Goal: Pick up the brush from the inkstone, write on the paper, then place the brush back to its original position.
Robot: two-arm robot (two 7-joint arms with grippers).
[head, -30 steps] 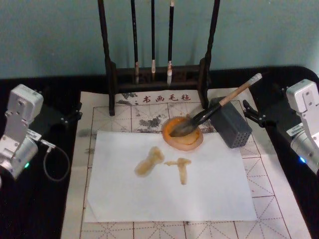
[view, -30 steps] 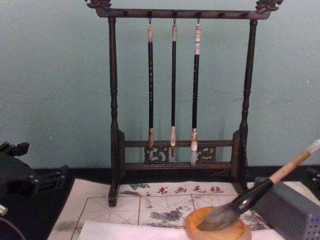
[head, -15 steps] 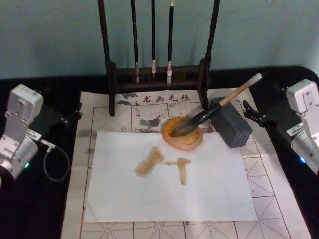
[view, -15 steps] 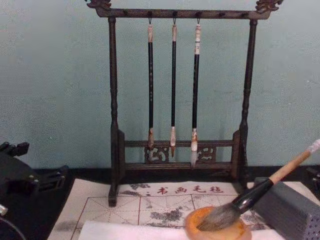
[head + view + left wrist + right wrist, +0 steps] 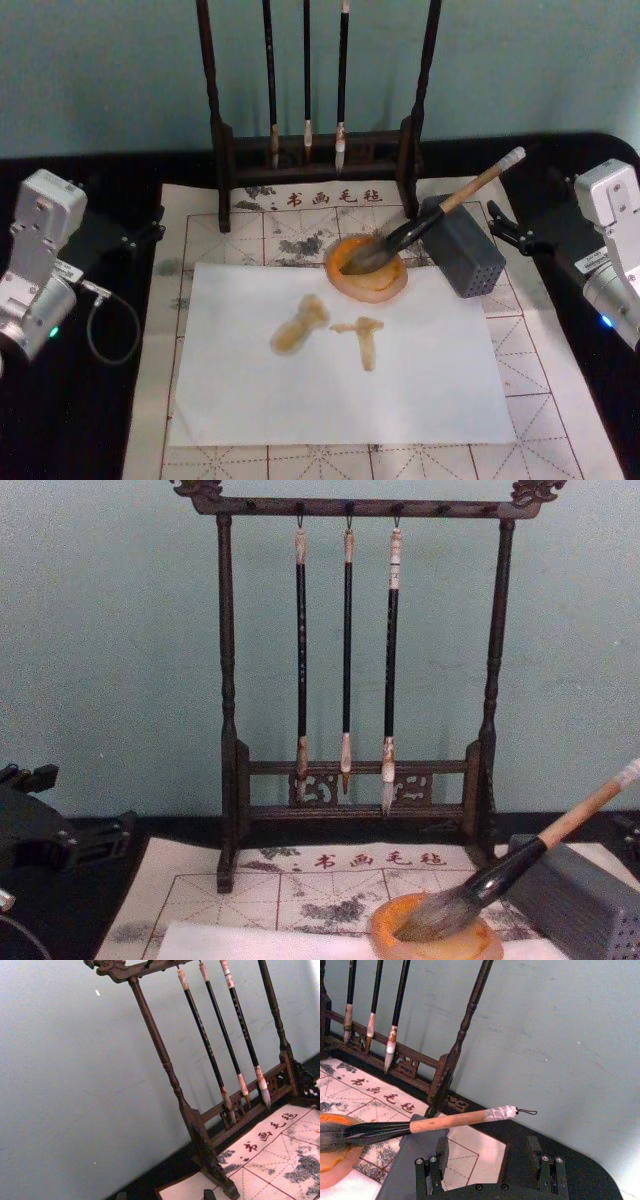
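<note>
Nothing had shifted since a second before: every item lay where it had been and both arms stayed parked. The black table carried a beige gridded mat, and on it the white paper filled the lower middle of the head view. The paper bore two tan-orange strokes near its centre. A dark wooden rack stood at the top centre, with three thin brushes hanging from it.

A grey ribbed block sat right of centre, just beside the orange inkstone, which overlapped the paper's upper edge. The brush lay slanted, its fat grey tuft in the inkstone and its black ferrule and light wooden handle propped across the block. Its white-wrapped end pointed toward the upper right.

The left gripper stayed at the left edge, well apart from the paper, jaws spread and empty. The right gripper sat at the right edge, near the handle's end but not touching it, jaws likewise apart with nothing between them.
</note>
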